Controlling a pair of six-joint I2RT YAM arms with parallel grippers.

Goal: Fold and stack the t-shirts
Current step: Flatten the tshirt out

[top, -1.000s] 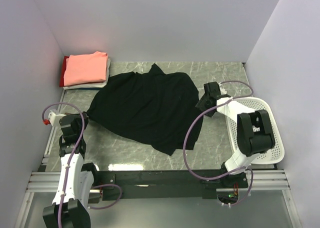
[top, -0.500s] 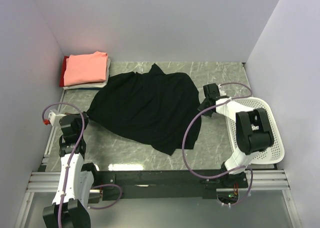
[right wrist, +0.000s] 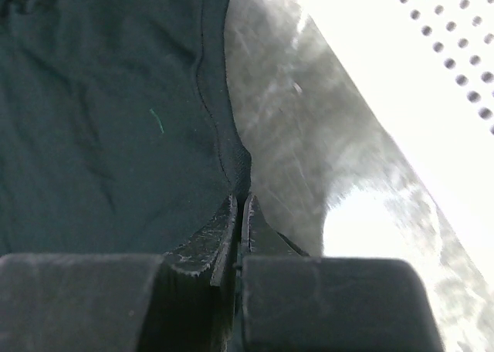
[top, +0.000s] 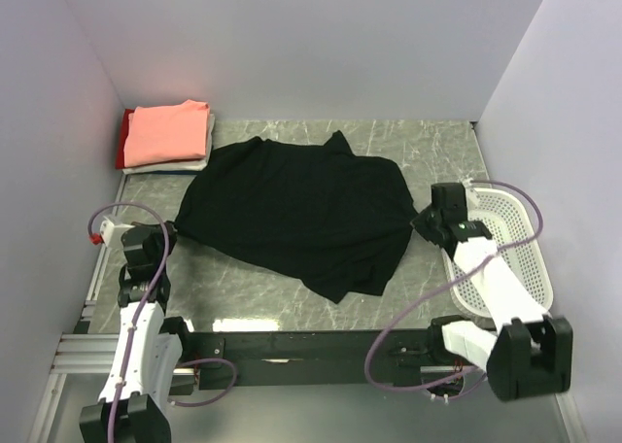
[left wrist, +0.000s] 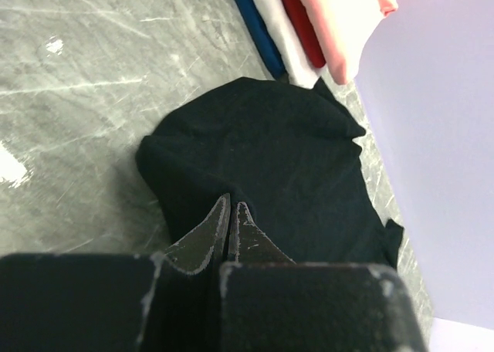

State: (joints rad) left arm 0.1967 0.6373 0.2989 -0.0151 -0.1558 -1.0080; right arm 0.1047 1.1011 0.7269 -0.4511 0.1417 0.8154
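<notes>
A large black t-shirt point(top: 292, 210) lies spread over the middle of the marble table, pulled out between both arms. My left gripper point(top: 173, 227) is shut on its left corner; in the left wrist view the black t-shirt point(left wrist: 262, 151) bunches at that gripper's point(left wrist: 233, 205) closed tips. My right gripper point(top: 420, 220) is shut on the shirt's right edge, and the right wrist view shows the hem of the black t-shirt point(right wrist: 116, 120) pinched at the closed tips of the gripper point(right wrist: 239, 201). Folded t-shirts, salmon-pink on top point(top: 167, 130) over white and red, are stacked at the back left.
A white plastic mesh basket point(top: 510, 239) stands at the right edge, just behind the right arm. Grey walls close in the table on the left, back and right. A metal rail point(top: 311, 346) runs along the front edge. A blue folded edge point(left wrist: 258, 32) shows under the stack.
My right gripper has closed on the shirt's right edge and pulled it to the right, stretching the black shirt wider. The right arm swung out toward the basket. The left gripper kept its hold.
</notes>
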